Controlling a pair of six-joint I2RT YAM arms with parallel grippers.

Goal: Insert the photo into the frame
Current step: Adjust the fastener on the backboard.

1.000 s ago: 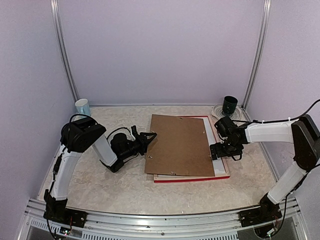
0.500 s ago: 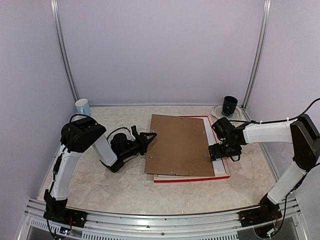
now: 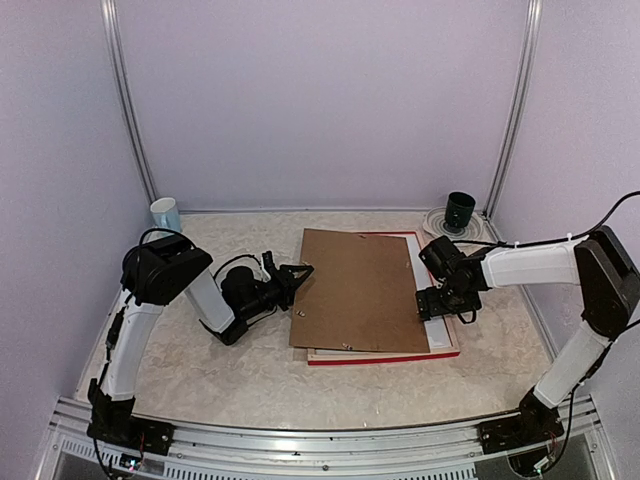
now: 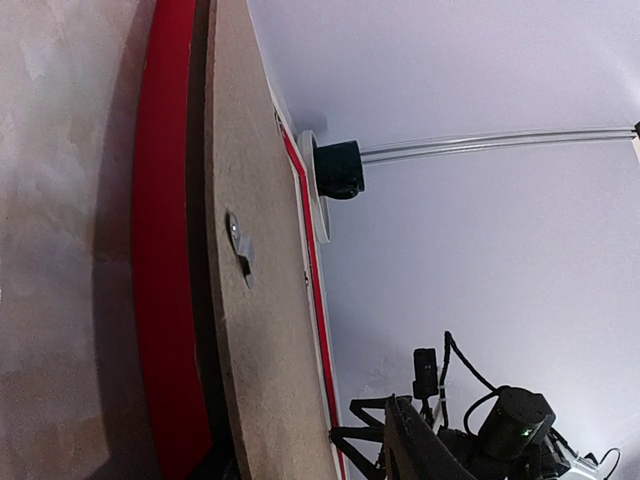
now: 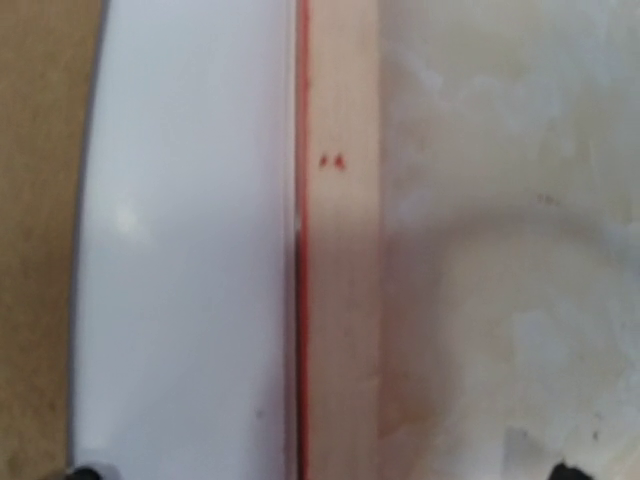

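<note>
Frame (image 3: 384, 357) flat at centre of counter (image 3: 240, 385), pale wood back up, red edge showing along bottom. Brown backing board (image 3: 355, 290) lies on top, skewed, covering most of it. White sheet (image 3: 438, 335) exposed along right side. Photo not visible in any view. Left gripper (image 3: 298, 283) at board's left edge, jaws look parted, gripping nothing. Right gripper (image 3: 430, 303) low over frame's right rail, jaws wide apart, empty.

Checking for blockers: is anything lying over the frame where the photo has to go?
Yes. The brown backing board lies skewed over the frame, covering most of its opening; a white sheet shows at its right. No photo is visible.
</note>
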